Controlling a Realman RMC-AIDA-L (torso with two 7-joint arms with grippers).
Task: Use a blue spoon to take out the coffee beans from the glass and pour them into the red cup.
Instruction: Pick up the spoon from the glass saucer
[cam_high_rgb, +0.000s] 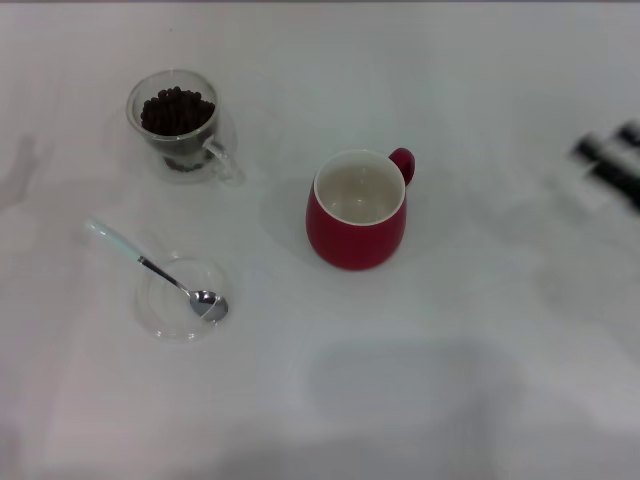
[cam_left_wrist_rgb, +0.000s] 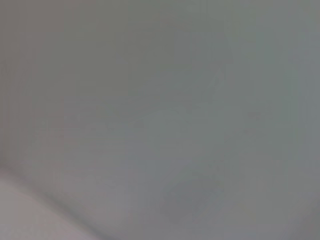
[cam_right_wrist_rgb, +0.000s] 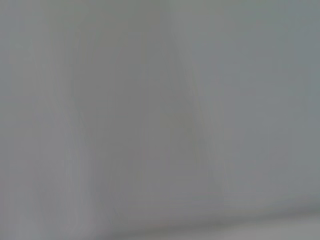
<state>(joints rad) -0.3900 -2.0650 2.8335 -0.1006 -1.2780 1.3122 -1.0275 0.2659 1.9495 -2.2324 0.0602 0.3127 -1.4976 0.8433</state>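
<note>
Nothing done yet, judging from how things lie. Blue spoon (cam_high_rgb: 155, 270) untouched, lying at near left with its silver bowl resting inside a flat clear saucer (cam_high_rgb: 160, 312) and its pale handle sticking out over the rim toward far left, onto the white table (cam_high_rgb: 450, 400). Every step left: picking up the spoon, dipping it into the glass, lifting beans out, carrying them over to the right, tipping them into the cup.

Glass (cam_high_rgb: 178, 125) standing upright at far left, well apart from the spoon, its clear handle turned toward near right. Heaped close to the brim with coffee beans (cam_high_rgb: 177, 110), dark and many, none spilled on the table around it.

Red cup (cam_high_rgb: 358, 212) upright near the middle, to the right of the glass and farther right than the saucer, loop handle pointing far right. White inside bare, not a bean in it. Saucer holding only the spoon's bowl.

No gripper at work over any of these. At the far right edge of the head view, a dark smeared shape, probably part of the right arm, well apart from the cup; jaws open. Left gripper not seen anywhere. Both wrist views filled with plain grey surface only, no fingers, no task thing.
</note>
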